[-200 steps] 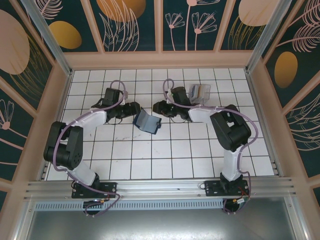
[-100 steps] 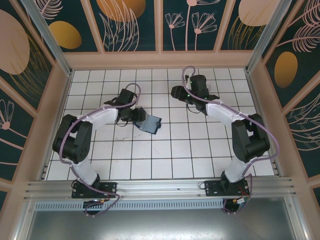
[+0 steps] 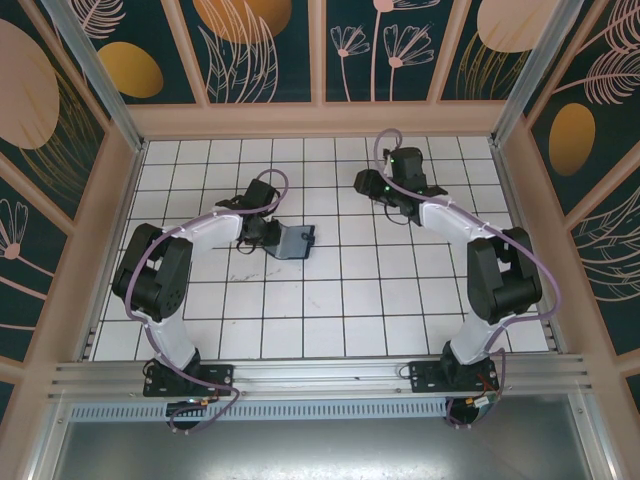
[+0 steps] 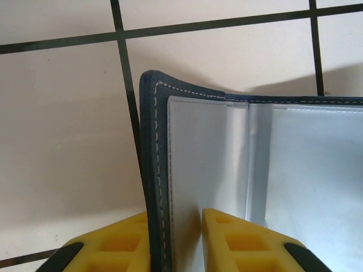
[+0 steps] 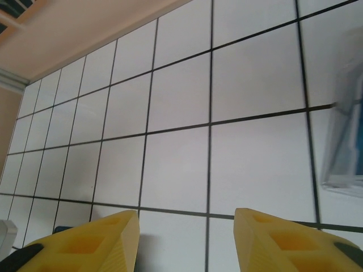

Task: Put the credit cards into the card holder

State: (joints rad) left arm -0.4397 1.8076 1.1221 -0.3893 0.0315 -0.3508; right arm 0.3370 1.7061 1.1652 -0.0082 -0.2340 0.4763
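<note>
The card holder (image 3: 298,241), a navy wallet with a pale grey inside, lies open on the tiles left of centre. My left gripper (image 3: 268,234) is at its left edge. In the left wrist view the card holder's (image 4: 227,158) stitched left flap stands between the yellow fingers (image 4: 125,243), and the left gripper (image 4: 176,218) is still part open around it. My right gripper (image 3: 362,183) hovers over the back tiles right of centre. Its jaws stand apart in the right wrist view, right gripper (image 5: 186,218) with bare floor between them. The credit cards show at the right edge of the right wrist view.
The clear plastic tray (image 5: 343,153) with the credit cards in it sits at the right edge of the right wrist view. Wooden walls (image 3: 320,120) ring the white tiled floor. The near half of the floor (image 3: 320,310) has nothing on it.
The left jaws have narrowed around the card holder's flap, and the holder now lies flatter. The right arm swung from the centre to the back right and its jaws widened a little.
</note>
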